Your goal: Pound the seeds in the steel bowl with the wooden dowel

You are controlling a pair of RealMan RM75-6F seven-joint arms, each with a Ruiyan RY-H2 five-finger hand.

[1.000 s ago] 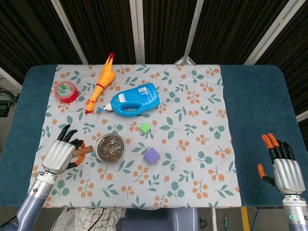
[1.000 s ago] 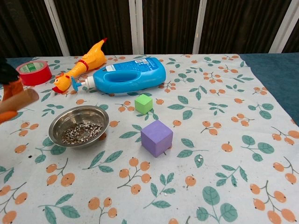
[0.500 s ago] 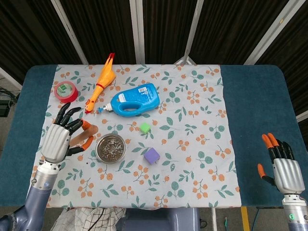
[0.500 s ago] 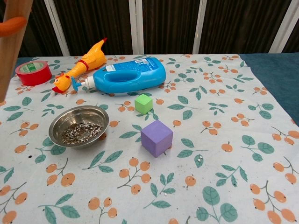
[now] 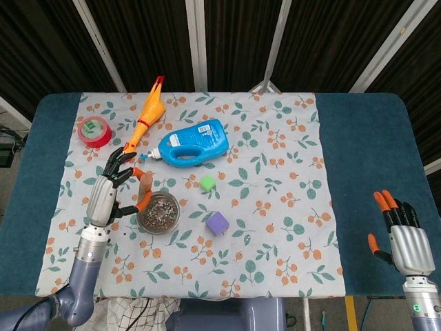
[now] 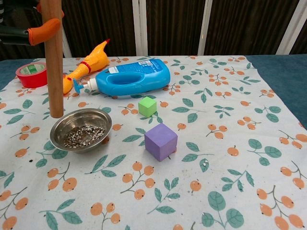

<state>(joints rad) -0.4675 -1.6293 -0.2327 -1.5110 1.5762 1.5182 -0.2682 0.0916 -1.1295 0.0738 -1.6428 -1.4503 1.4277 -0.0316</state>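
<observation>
The steel bowl (image 5: 158, 214) with dark and pale seeds (image 6: 84, 135) sits on the floral cloth, left of centre. My left hand (image 5: 109, 193) grips the wooden dowel (image 6: 54, 62) near its top and holds it upright. The dowel's lower end hangs just above the bowl's (image 6: 103, 118) back-left rim. In the head view the dowel (image 5: 146, 181) shows short and brown, between the hand and the bowl. An orange fingertip (image 6: 43, 32) wraps the dowel in the chest view. My right hand (image 5: 406, 240) rests far off at the table's front right, fingers apart, holding nothing.
A purple cube (image 6: 160, 140) and a green cube (image 6: 147, 106) stand right of the bowl. Behind it lie a blue detergent bottle (image 6: 132, 75), a rubber chicken (image 6: 86, 64) and a red tape roll (image 6: 33, 74). Bare blue table (image 5: 372, 165) flanks the cloth.
My left hand has lifted the dowel from lying low to the left of the bowl, turned it upright and carried it right to the bowl's rim. The right hand has stayed put.
</observation>
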